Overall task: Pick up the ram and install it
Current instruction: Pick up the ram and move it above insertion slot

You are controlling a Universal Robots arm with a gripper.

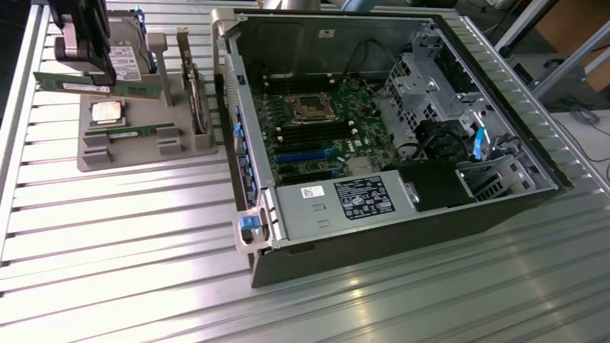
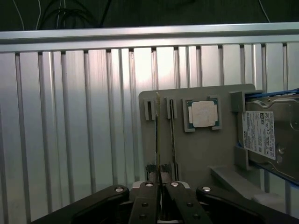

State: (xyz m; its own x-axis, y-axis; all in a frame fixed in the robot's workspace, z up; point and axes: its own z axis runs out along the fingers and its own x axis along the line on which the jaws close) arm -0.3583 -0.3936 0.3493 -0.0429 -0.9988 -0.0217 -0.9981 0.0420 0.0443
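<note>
Hand (image 2: 160, 183) pinching thin green ram (image 1: 84, 84) edgewise, grey moulded tray (image 1: 143, 153) beneath, ribbed aluminium table (image 1: 143, 250)

The ram (image 1: 84, 85) is a long, thin green stick with black chips, tilted and standing on its edge. It is pinched between the fingertips of the gripper (image 2: 159, 183), both ends jutting past them.
</note>
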